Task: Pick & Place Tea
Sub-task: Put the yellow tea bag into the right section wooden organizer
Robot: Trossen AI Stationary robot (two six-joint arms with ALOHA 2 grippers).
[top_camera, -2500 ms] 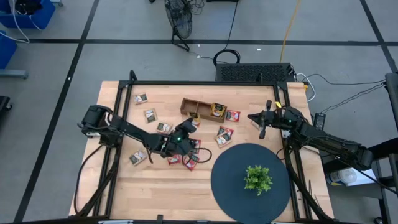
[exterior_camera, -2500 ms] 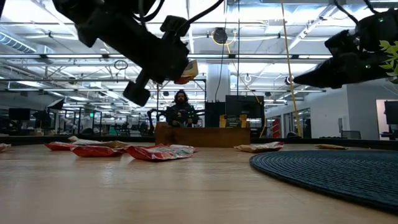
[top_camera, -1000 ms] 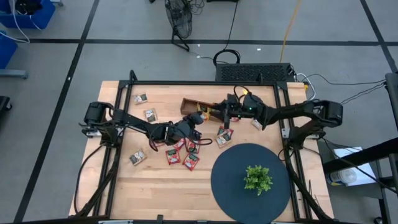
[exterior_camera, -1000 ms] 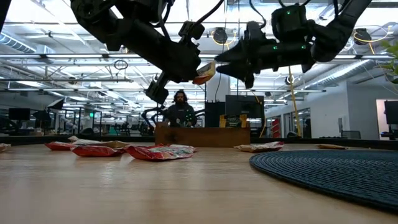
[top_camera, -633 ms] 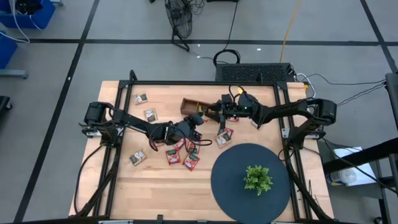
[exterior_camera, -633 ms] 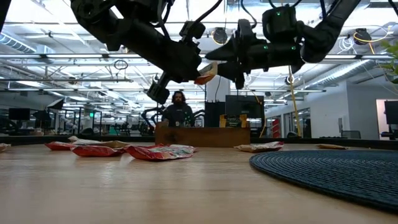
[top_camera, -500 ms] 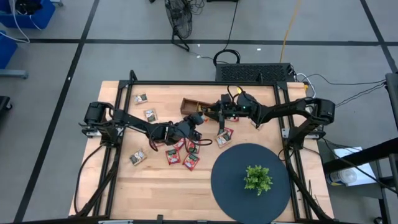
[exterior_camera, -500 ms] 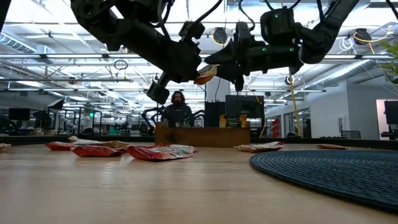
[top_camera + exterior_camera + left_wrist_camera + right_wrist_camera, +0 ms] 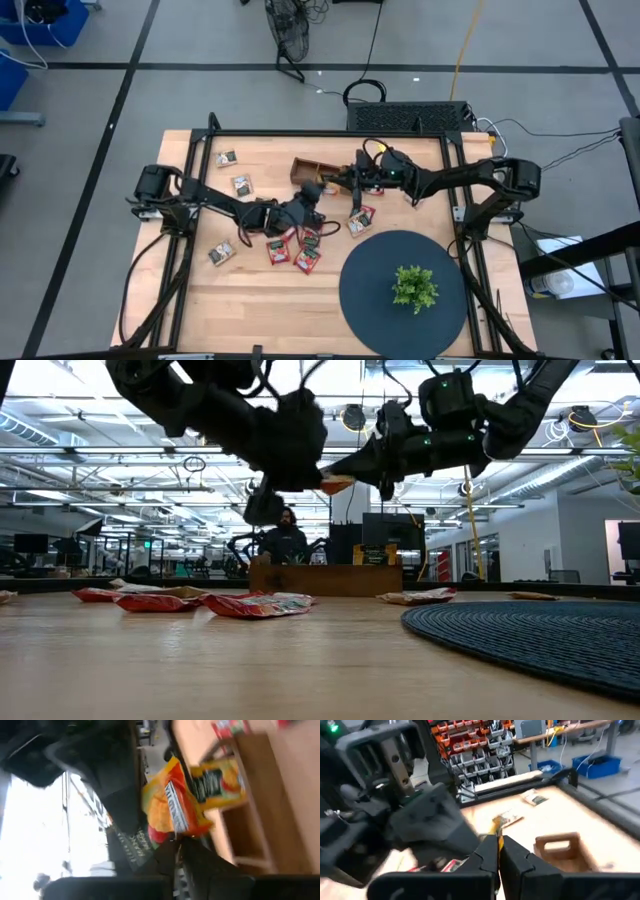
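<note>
An orange tea sachet [image 9: 335, 484] hangs in the air above the table's middle, near the brown wooden tray [image 9: 303, 168]. My left gripper [image 9: 312, 192] comes at it from the table's left and my right gripper [image 9: 338, 184] from the right. The right is shut on it and the left is starting to open, tip to tip. In the right wrist view the sachet shows edge-on, with the left gripper's dark body large beside it. Another orange sachet [image 9: 220, 782] stands in a tray compartment. Red sachets [image 9: 285, 248] and grey-green ones [image 9: 222, 253] lie flat on the wood. My left gripper is starting to open on the orange sachet's near end [image 9: 162, 834] between its two fingers, coming about level from the table's left. The sachet sticks out beyond the fingertips, clear of the table. My right gripper pinches the sachet's opposite edge [image 9: 496, 826] between its fingertips, coming level from the table's right. The sachet lies roughly level between the two grippers, lifted clear.
A dark round mat [image 9: 400, 290] with a small green plant [image 9: 414, 287] covers the near right of the table. More sachets lie at the far left [image 9: 227, 158] and right of the tray [image 9: 360, 218]. A person sits in the room beyond the table [image 9: 288, 540].
My right gripper has gone a little toward the table's left, up to the sachet, and has shut on it. My left gripper has rolled about its own axis, and the sachet, tilted upward before, now lies nearly level.
</note>
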